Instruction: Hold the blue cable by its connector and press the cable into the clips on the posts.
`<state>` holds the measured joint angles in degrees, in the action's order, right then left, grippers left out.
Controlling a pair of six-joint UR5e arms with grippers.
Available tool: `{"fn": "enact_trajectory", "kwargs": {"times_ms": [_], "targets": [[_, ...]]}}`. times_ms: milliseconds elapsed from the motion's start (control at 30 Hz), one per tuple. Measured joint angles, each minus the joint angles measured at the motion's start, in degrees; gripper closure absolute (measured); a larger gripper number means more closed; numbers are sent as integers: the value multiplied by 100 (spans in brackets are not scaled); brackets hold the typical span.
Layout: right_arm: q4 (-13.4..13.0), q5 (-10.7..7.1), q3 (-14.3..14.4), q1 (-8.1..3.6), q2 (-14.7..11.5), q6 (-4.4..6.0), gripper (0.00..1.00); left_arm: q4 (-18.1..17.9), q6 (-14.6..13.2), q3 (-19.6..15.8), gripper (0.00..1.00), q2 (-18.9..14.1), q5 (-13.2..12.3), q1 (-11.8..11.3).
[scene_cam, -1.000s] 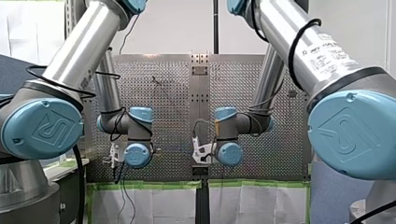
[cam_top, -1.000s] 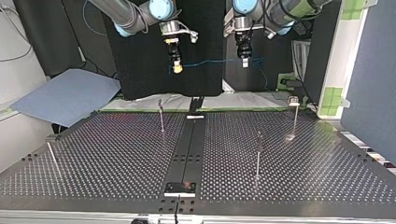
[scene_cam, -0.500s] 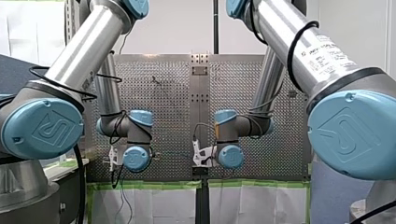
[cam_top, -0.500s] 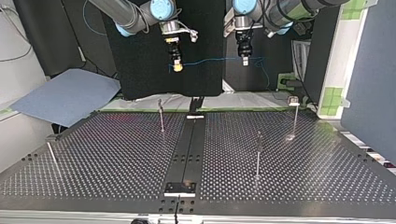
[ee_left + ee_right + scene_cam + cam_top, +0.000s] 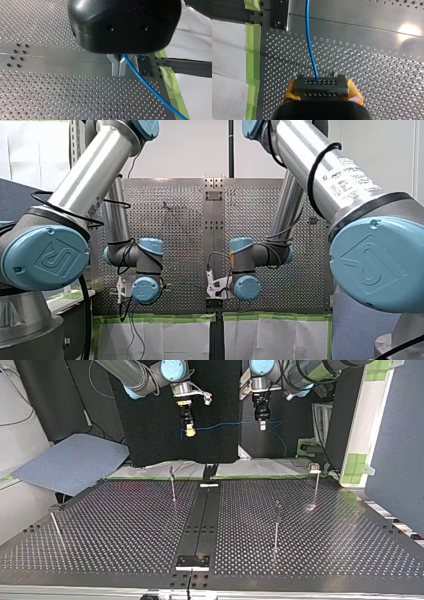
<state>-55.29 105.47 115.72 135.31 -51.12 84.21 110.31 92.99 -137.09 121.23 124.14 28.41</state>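
Note:
The thin blue cable (image 5: 225,424) is stretched in the air beyond the table's far edge, between both grippers. My right gripper (image 5: 189,431), at the top view's left, has yellow pads (image 5: 353,93) shut on the cable's dark connector (image 5: 321,86); the blue cable (image 5: 310,42) leads ahead from it. My left gripper (image 5: 261,424), at the top view's right, has metal fingers (image 5: 116,66) shut on the blue cable (image 5: 147,86), whose free end hangs past it. Thin posts (image 5: 172,482) (image 5: 276,522) (image 5: 315,484) stand on the table, well below the cable.
The perforated table (image 5: 125,530) has a dark centre strip (image 5: 200,520). Another thin post (image 5: 55,527) leans near its edge at the top view's left. Green tape (image 5: 253,60) marks the table's edge, with a blue-grey sheet (image 5: 70,462) beyond.
Both grippers shifted slightly with the cable during the first half second, the cable rising a little in the top view. Since then nothing has visibly moved.

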Motion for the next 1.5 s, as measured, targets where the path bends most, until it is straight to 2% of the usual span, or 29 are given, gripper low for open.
{"fn": "enact_trajectory", "kwargs": {"times_ms": [267, 467, 567, 700, 800, 933, 1167, 1333, 1500], "targets": [[0, 0, -1, 0, 0, 0, 100, 14, 13, -3, 98, 15, 14, 13], [197, 132, -106, -15, -144, -120, 100, 255, 152, -5, 98, -74, 256, 255], [357, 148, -137, 10, -296, -74, 100, 391, 177, -6, 98, -197, 392, 392], [577, 10, -145, 30, -515, 64, 100, 585, 218, -8, 98, -388, 556, 572], [724, -94, -132, 33, -663, 116, 100, 735, 225, -9, 98, -536, 616, 626], [819, -139, -126, 34, -842, 136, 100, 948, 227, -9, 98, -750, 631, 626], [833, -182, -123, 32, -1200, 147, 100, 1338, 226, -8, 98, -1139, 608, 573], [820, -242, -123, 7, -1440, 148, 100, 1607, 311, -4, 98, -1407, 428, 473], [851, -295, -169, -4, -1542, 142, 100, 1841, 308, -2, 98, -1643, 309, 275]]}}
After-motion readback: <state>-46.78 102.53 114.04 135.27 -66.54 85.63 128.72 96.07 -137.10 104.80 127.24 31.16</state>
